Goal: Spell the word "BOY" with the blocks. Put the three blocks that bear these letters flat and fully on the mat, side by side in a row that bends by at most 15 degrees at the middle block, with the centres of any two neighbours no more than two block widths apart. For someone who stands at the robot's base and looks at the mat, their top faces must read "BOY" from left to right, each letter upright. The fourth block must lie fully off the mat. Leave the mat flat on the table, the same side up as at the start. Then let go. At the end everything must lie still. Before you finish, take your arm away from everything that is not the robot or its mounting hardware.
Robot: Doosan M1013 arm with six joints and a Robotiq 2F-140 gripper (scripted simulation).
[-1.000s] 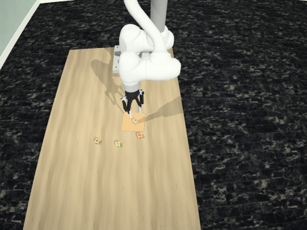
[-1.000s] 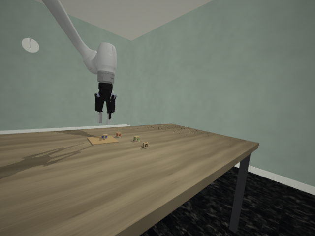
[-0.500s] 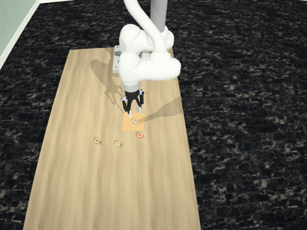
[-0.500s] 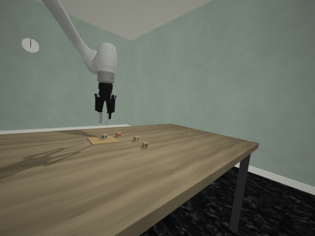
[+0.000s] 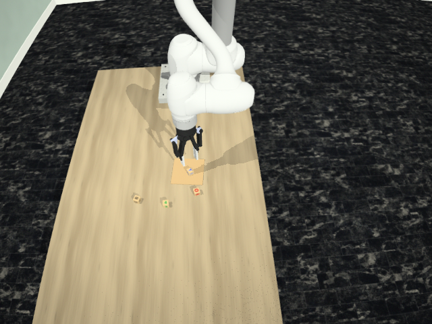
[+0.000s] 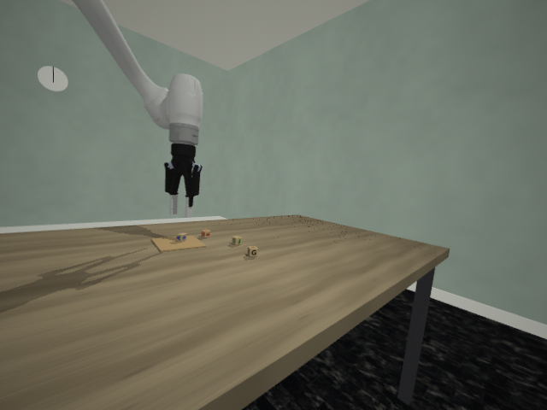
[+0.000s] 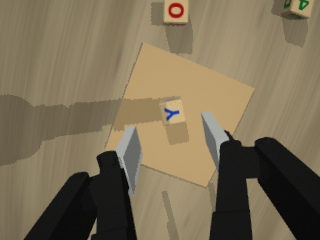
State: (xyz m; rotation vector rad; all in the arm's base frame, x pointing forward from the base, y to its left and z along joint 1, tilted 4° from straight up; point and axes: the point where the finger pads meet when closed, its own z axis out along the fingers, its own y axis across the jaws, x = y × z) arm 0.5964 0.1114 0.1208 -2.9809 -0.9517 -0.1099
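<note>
From my station: pincer partly narrowed, holding nothing, above the mat. Blue Y block lay on it; red O block sat off it.

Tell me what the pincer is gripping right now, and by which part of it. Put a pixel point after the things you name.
Nothing is held: the pincer (image 5: 190,162) (image 6: 180,213) (image 7: 171,134) hangs above the table with its fingers apart, and the Y block (image 5: 190,171) (image 6: 181,237) (image 7: 173,112) rests on the mat (image 5: 177,179) (image 6: 167,247) (image 7: 145,65).
</note>
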